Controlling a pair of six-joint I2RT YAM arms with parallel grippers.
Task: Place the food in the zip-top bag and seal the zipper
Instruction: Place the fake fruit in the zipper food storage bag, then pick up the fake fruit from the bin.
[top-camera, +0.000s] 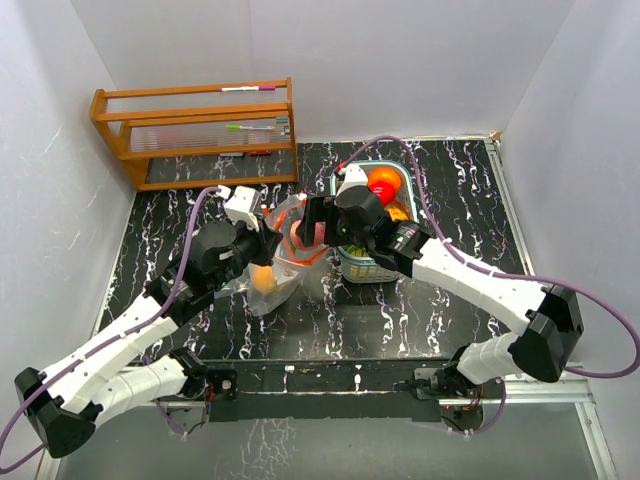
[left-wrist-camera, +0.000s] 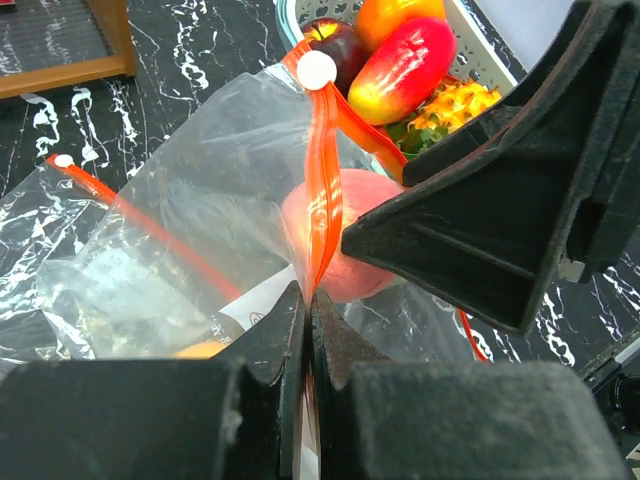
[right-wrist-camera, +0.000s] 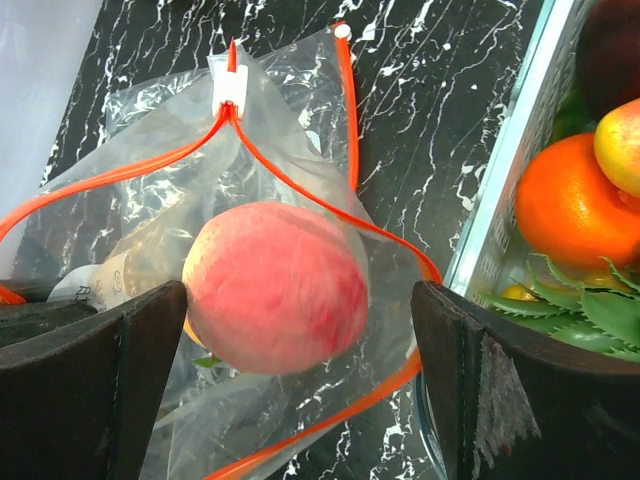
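L gripper (left-wrist-camera: 308, 300) pinched shut on zip-top bag (right-wrist-camera: 290, 110) rim. R gripper (right-wrist-camera: 298, 300) wide apart, pink peach (left-wrist-camera: 350, 200) between its fingers at bag mouth. Orange fruit (top-camera: 264, 278) deeper in the bag. To do: fruits in basket (right-wrist-camera: 490, 230) beside bag, zipper open.

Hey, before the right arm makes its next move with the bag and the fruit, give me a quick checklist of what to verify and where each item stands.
1. The left gripper pinches the zipper track of the bag: ok, shut on it.
2. The right gripper is open, fingers apart from the peach: ok.
3. Peach fully down inside the bag: cannot tell; it sits within the zipper loop.
4. Bag mouth open for loading: ok.
5. All food bagged: not ok; the orange and other fruits lie in the basket.
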